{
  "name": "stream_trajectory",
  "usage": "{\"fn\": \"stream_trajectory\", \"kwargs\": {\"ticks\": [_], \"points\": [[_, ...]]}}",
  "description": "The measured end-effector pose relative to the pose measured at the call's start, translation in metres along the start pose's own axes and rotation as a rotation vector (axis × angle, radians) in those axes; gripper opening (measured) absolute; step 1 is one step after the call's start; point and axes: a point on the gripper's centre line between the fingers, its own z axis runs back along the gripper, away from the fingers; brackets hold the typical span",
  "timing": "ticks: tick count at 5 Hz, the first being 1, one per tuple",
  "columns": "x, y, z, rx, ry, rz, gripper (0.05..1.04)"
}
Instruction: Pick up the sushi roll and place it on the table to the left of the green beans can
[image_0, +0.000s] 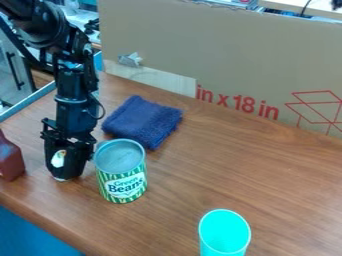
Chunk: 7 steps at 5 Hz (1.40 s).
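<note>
The black gripper (65, 169) hangs straight down at the left of the table, low over the wood. A small white patch with some orange and green (59, 158) shows against its lower part; I cannot tell what it belongs to. Close on the gripper's right stands an upright green-and-white can of green beans (123, 182) with a grey metal top. A folded dark blue towel (143, 121) lies behind the can. Left of the gripper is a dark red bottle (9, 161), cut off by the view's edge. A turquoise cup (224, 233) stands at the front.
The brown wooden table (267, 175) has its front edge at the lower left. A tall cardboard panel (227, 55) with red print runs along the back. A blue strip edges the table at the far left, with cabinets beyond it.
</note>
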Motion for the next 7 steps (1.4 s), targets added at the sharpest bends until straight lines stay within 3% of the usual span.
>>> {"fn": "stream_trajectory", "kwargs": {"ticks": [1,2,3,4,5,6,7], "points": [[-0.001,0.002,0.002,-0.007,-0.029,0.018,0.919],[-0.011,0.011,0.015,-0.029,-0.087,0.030,1.011],[-0.015,0.005,0.037,-0.040,-0.164,-0.017,1.007],[-0.015,-0.008,0.060,-0.089,-0.248,-0.105,1.003],[-0.005,-0.013,0.087,-0.105,-0.302,-0.155,1.002],[-0.003,-0.018,0.116,-0.047,-0.350,-0.194,1.002],[0.002,-0.025,0.128,0.066,-0.332,-0.165,1.001]]}}
